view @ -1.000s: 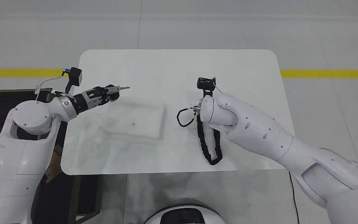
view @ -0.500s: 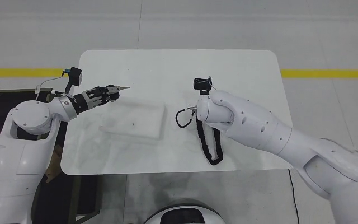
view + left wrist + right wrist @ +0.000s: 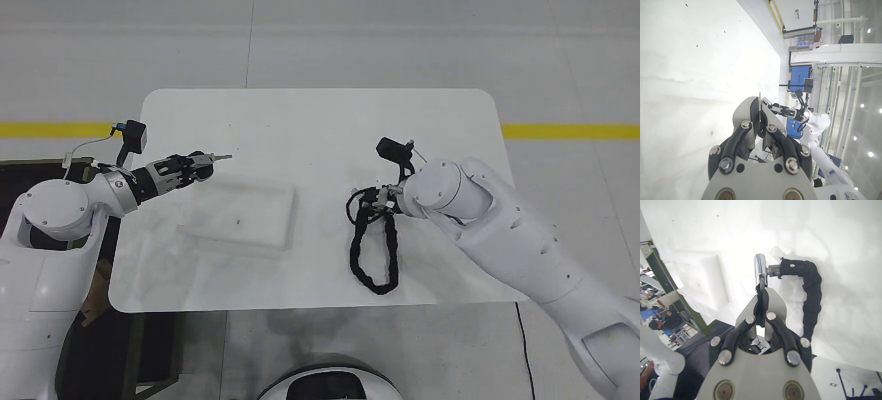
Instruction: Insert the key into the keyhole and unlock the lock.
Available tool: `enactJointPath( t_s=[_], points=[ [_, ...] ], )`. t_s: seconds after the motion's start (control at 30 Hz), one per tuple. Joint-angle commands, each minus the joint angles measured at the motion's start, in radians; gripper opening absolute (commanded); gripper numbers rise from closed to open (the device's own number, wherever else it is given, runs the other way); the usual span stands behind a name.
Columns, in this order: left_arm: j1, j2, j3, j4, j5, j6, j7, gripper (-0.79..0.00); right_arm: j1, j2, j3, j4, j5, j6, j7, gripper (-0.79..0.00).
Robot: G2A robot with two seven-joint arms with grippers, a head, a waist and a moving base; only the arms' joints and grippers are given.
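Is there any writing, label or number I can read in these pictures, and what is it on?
On the key, lock, chain and table: no writing.
On the white panel in the room behind: a logo with small print, too small to read surely.
On the blue board behind: white print, too blurred to read.
So there is nothing to quote.

Low white pad [image 3: 240,213], left-centre on table [image 3: 300,120]

site: industrial robotics hall | signs: yellow floor line [image 3: 570,131], blue display panels [image 3: 800,76], ceiling spotlights [image 3: 869,30]
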Motion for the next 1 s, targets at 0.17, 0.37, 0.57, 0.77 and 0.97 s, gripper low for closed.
enactJointPath(
  t_s=[0.17, 0.37, 0.57, 0.77, 0.97],
  points=[
    [0.000, 0.000, 0.000, 0.000, 0.000, 0.000, 0.000, -0.785, -0.016, -0.009, -0.012, -0.002, -0.162, -0.078, 0.097, -0.557],
    [0.000, 0.000, 0.000, 0.000, 0.000, 0.000, 0.000, -0.785, -0.018, -0.026, -0.019, 0.002, -0.270, -0.161, 0.185, -0.474],
    [0.000, 0.000, 0.000, 0.000, 0.000, 0.000, 0.000, -0.785, -0.035, -0.043, 0.006, 0.001, -0.343, -0.207, 0.237, -0.428],
    [0.000, 0.000, 0.000, 0.000, 0.000, 0.000, 0.000, -0.785, -0.055, -0.072, 0.018, 0.011, -0.376, -0.242, 0.254, -0.431],
    [0.000, 0.000, 0.000, 0.000, 0.000, 0.000, 0.000, -0.785, -0.059, -0.113, 0.009, 0.026, -0.408, -0.230, 0.271, -0.453]
  ],
)
